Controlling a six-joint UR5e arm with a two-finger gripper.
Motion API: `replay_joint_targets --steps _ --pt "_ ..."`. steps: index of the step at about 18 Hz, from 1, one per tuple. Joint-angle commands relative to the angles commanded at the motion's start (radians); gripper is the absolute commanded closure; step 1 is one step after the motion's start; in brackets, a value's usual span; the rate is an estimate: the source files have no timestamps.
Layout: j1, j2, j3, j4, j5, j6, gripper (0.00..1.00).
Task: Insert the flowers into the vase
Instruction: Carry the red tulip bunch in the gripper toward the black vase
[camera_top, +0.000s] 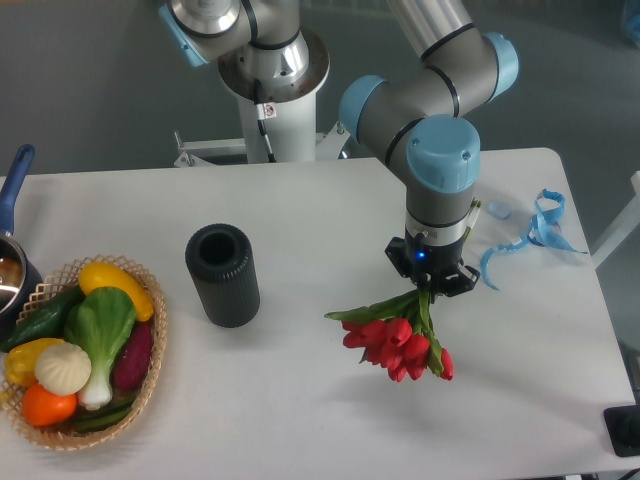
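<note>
The flowers are a bunch of red tulips with green stems, held in my gripper above the white table right of centre, buds toward the front. My gripper points straight down over the stem end and is shut on the stems; its fingertips are largely hidden by the wrist body. The vase is a black ribbed cylinder standing upright left of centre, its round mouth open and nothing in it. It stands well to the left of the flowers.
A wicker basket full of colourful vegetables sits at the front left. A pot with a blue handle is at the left edge. Blue ribbon lies at the right. The robot base stands behind the table.
</note>
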Motion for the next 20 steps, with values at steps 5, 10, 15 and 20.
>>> replay_joint_targets --steps 5,10,15,20 --pt "-0.002 0.002 0.003 0.0 -0.005 -0.005 1.0" --pt "-0.026 0.032 0.003 0.011 -0.118 -0.066 1.0" --pt "-0.037 0.081 -0.008 0.058 -0.361 -0.191 1.0" --pt "-0.032 0.112 -0.014 0.083 -0.696 -0.314 1.0"
